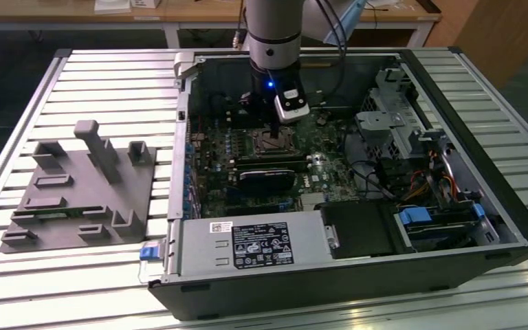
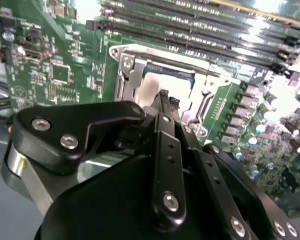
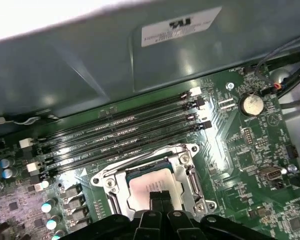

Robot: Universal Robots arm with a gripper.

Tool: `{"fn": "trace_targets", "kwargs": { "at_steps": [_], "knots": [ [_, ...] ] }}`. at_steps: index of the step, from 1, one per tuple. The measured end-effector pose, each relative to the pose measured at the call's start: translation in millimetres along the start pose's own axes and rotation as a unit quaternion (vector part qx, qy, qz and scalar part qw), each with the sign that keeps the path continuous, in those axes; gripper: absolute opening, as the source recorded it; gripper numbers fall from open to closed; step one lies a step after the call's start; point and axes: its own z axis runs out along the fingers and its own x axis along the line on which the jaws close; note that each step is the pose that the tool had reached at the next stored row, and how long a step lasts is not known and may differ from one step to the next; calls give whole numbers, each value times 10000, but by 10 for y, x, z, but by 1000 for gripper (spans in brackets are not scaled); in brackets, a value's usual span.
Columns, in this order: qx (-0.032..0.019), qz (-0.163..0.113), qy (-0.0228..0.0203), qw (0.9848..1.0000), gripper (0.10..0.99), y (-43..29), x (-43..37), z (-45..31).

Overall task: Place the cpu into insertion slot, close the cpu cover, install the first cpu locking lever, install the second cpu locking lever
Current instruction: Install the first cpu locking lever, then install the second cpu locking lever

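Your gripper (image 2: 167,98) hangs straight over the socket with its two black fingers (image 3: 161,199) brought together, tips touching or nearly so, and nothing visible between them; in both wrist views the tips sit right at the pale face of the cpu (image 3: 152,186), though you cannot tell whether they actually press on it. The cpu lies flat inside the insertion slot (image 3: 187,172), low in the middle of the first wrist view and just above centre in the second wrist view, where its light face (image 2: 149,90) shows beside the fingertips. Around it you see the silvery frame of the cpu cover (image 3: 140,167); whether it is fully down on the chip is hard to judge. Just beyond the socket run the long black memory slots (image 3: 120,132), and the green circuit board (image 3: 250,150) spreads out on every side. In the exterior view, the arm (image 1: 273,34) comes down from the top centre of the frame into the open computer case (image 1: 484,158), which lies on its side on the slatted bench (image 1: 108,75). A grey fixture block (image 1: 80,192) with upright posts sits on the bench at the left of that frame, close beside the case.
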Motion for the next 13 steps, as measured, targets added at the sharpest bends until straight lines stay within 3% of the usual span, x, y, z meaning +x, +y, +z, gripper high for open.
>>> {"fn": "trace_targets", "kwargs": {
  "at_steps": [3,13],
  "knots": [
    [0,0,0,10000,106,3,-4,-53],
    [0,0,0,10000,106,4,-5,-70]
  ]
}}
